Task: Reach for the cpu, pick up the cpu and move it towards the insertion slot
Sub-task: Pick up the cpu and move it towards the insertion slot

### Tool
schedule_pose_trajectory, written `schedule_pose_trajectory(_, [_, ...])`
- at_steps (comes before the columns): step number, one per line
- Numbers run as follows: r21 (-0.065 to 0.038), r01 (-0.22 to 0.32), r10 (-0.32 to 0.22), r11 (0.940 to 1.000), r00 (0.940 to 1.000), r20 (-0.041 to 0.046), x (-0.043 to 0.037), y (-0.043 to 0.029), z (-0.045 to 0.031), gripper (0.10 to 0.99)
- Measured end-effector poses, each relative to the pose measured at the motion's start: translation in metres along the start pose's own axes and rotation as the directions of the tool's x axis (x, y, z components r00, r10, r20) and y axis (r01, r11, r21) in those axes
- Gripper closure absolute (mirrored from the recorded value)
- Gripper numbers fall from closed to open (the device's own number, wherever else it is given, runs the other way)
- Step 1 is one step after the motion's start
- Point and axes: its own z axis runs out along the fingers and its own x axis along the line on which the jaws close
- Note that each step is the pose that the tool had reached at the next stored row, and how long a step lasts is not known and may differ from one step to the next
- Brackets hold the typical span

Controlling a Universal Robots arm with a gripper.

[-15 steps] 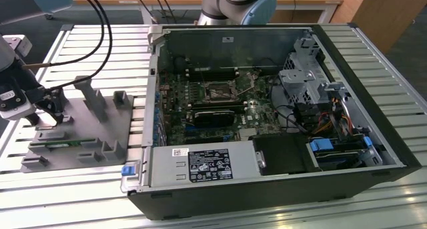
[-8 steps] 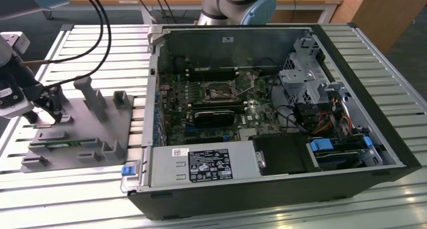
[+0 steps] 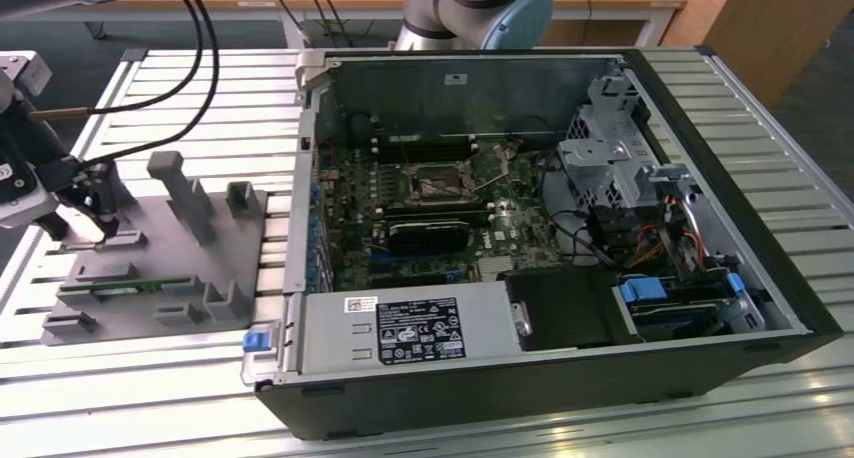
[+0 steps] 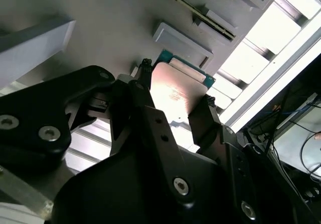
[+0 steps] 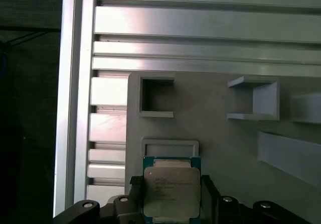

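Silvery-grey metal, flat and square: the cpu (image 5: pixel 172 191) is clamped between the gripper's (image 4: pixel 176 82) black fingers (image 4: pixel 141 91), with its green edge showing. It hangs over the matte grey fixture plate (image 5: pixel 220 148) on the ribbed aluminium table (image 5: pixel 200 23), at the exterior view's left. The insertion slot (image 3: pixel 438 186) sits well apart to the right, inside the open computer case (image 3: pixel 534 388).

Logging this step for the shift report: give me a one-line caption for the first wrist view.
Gripper clamps the cpu by two opposite edges at the grey fixture plate.
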Motion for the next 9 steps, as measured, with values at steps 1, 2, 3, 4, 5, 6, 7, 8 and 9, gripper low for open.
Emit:
schedule_pose_trajectory(1, [0.000,0.000,0.000,1.0000,1.0000,0.0000,0.0000,0.0000,-0.0015,0.545])
schedule_pose_trajectory(2, [0.000,0.000,0.000,1.0000,1.0000,0.0000,0.0000,0.0001,-0.0030,0.545])
schedule_pose_trajectory(3, [0.000,0.000,0.000,1.0000,1.0000,0.0000,0.0000,0.0001,-0.0043,0.545])
schedule_pose_trajectory(4, [0.000,0.000,0.000,1.0000,1.0000,0.0000,0.0000,0.0001,-0.0055,0.545])
schedule_pose_trajectory(5, [0.000,0.000,0.000,1.0000,1.0000,-0.0001,0.0000,0.0002,-0.0067,0.545])
schedule_pose_trajectory(6, [0.000,0.000,0.000,1.0000,1.0000,0.0000,0.0000,0.0002,-0.0079,0.545])
schedule_pose_trajectory(7, [0.000,0.000,0.000,1.0000,1.0000,0.0000,0.0000,0.0002,-0.0093,0.545])
schedule_pose_trajectory(8, [0.000,0.000,0.000,1.0000,1.0000,0.0000,0.0000,0.0003,-0.0106,0.545])
schedule_pose_trajectory(9, [0.000,0.000,0.000,1.0000,1.0000,0.0000,0.0000,0.0003,-0.0123,0.545])
